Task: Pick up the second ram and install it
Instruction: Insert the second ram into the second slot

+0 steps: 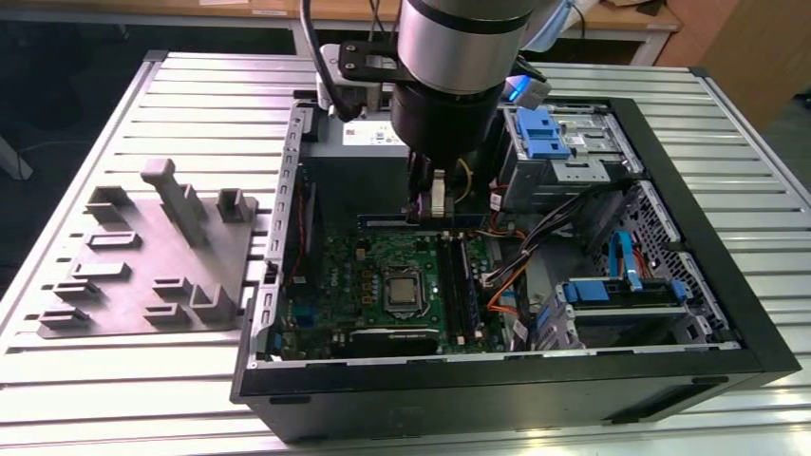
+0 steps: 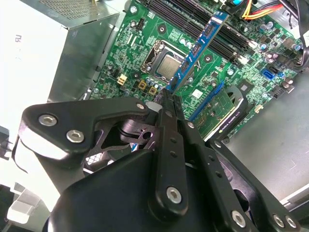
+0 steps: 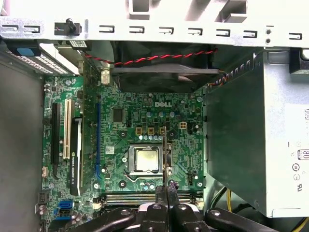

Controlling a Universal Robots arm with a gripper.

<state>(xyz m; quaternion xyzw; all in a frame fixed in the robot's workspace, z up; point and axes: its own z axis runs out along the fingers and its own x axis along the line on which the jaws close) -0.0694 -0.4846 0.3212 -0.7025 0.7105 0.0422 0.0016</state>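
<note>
Arm [image 1: 457, 57] reaches down into the open PC case [image 1: 507, 389], which lies on a slatted metal table [image 1: 190, 95]. The gripper [image 2: 167, 96] is closed tight: in the second wrist view its 2 fingers are pinched together on the middle of the second ram [image 2: 197, 48].

The stick is blue with a row of small black chips. It runs straight out on both sides of the fingertips, clear of the green motherboard [image 2: 140, 48]. From that camera it passes beside the CPU [image 2: 170, 65] and its far end crosses over the dark memory slots [image 2: 186, 19]. It is not seated in any slot and hangs above the board.

In the first wrist view the stick shows edge-on as a thin line just beside the CPU socket, with the fingertips at its middle. The case fan [image 3: 164, 72] with a red-black twisted wire sits beyond the board. The grey power supply [image 3: 285, 121] is to the side.

In the exterior view the gripper is low inside the case, over the edge of the board nearest the power supply. Blue drive caddies [image 1: 538, 133] are on the exterior view's right of the arm. A grey fixture plate [image 1: 127, 285] with several upright blocks lies on the table at the exterior view's left, just beside the case, with no stick visible on it.
</note>
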